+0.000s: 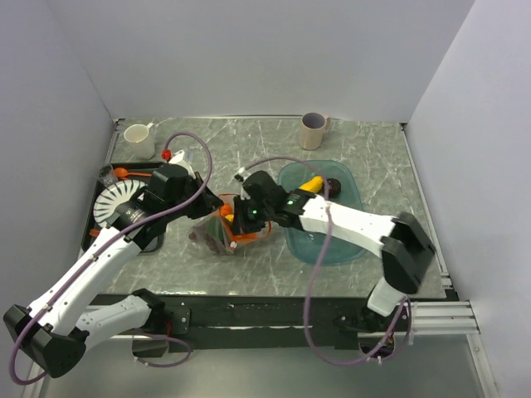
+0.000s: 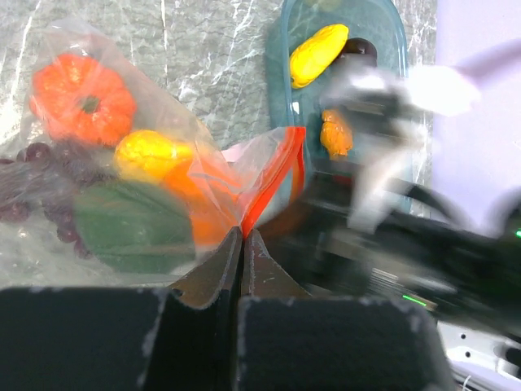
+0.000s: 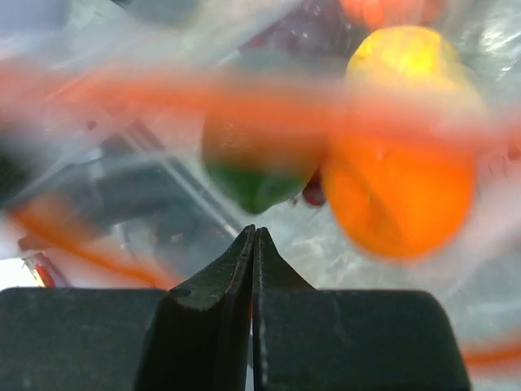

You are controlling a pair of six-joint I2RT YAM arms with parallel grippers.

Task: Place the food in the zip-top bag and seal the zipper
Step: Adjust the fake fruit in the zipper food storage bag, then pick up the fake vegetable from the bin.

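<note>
Currently the left gripper (image 2: 242, 244) has its jaws pressed together on the zipper (image 2: 277, 179), whose orange-red strip runs straight ahead and slightly right from the tips. The zip-top bag (image 2: 155, 106) lies ahead and to the left of those tips. It holds an orange round fruit (image 2: 81, 98), a lemon (image 2: 151, 155), a green piece (image 2: 130, 228) and the grape bunch (image 2: 32, 175). The right gripper (image 3: 254, 244) also has its jaws closed, with the bag directly ahead of it. Blur prevents telling whether film is caught between them. A banana (image 2: 317, 53) lies in the teal tray (image 2: 376, 37), farther ahead and right of the left tips, so loading appears incomplete. Hazard: if the two arms pull apart, the thin film may stretch or tear, or the strip may slip out of the pinch. Hazard: if the mouth drops below the bag's contents, the loose fruit may roll out. Hazard: closing the strip now would leave food outside. The table (image 1: 373, 149) is a smooth, marbled grey-green sheet, on which a crinkly bag is likely to slide rather than stay put. Pale walls enclose the workspace on three sides. A white mug (image 1: 139, 139) and a beige cup (image 1: 314, 130) stand well beyond both tools.
</note>
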